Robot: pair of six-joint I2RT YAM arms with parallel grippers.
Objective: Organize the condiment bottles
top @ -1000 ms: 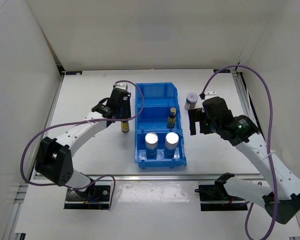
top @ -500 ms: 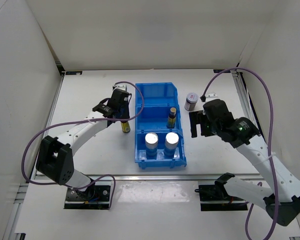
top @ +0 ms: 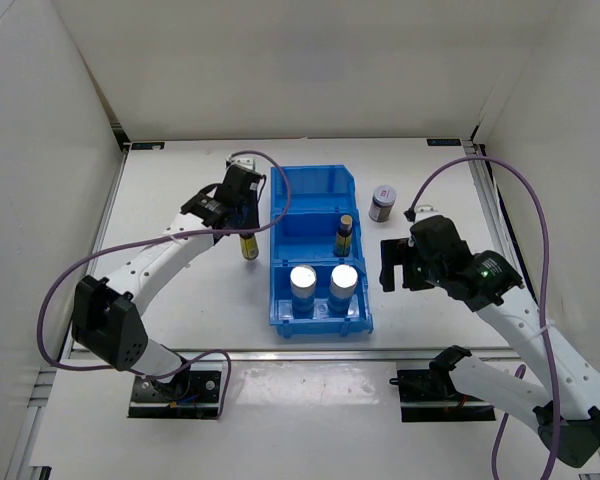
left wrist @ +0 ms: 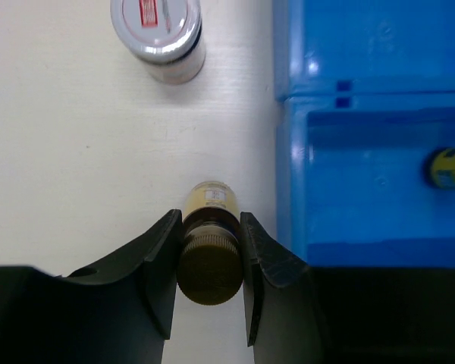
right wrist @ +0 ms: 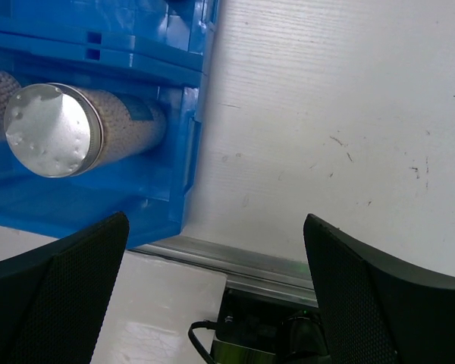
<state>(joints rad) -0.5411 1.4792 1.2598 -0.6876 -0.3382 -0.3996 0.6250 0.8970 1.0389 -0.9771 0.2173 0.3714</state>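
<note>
My left gripper (left wrist: 210,218) is shut on the dark cap and neck of a slim yellow-labelled bottle (left wrist: 209,262), just left of the blue bin (left wrist: 364,152). From above, that bottle (top: 249,246) shows below the left gripper (top: 242,222). A short jar with a pale lid (left wrist: 158,30) stands farther out on the table. Inside the bin (top: 280,215) are two white-blue cylinders (top: 303,280) (top: 344,278) and a second slim bottle (top: 344,235). Another short jar (top: 383,201) stands right of the bin. My right gripper (top: 392,265) (right wrist: 214,224) is open and holds nothing.
The right wrist view shows one silver-topped cylinder (right wrist: 53,129) inside the bin's near right corner (right wrist: 186,159) and the table's metal front rail (right wrist: 235,262). White walls enclose the table on three sides. Purple cables loop over both arms.
The left jaws have shut on the slim bottle and the left wrist has shifted slightly toward the far side. The right arm has drawn back toward the near edge, away from the right-hand jar.
</note>
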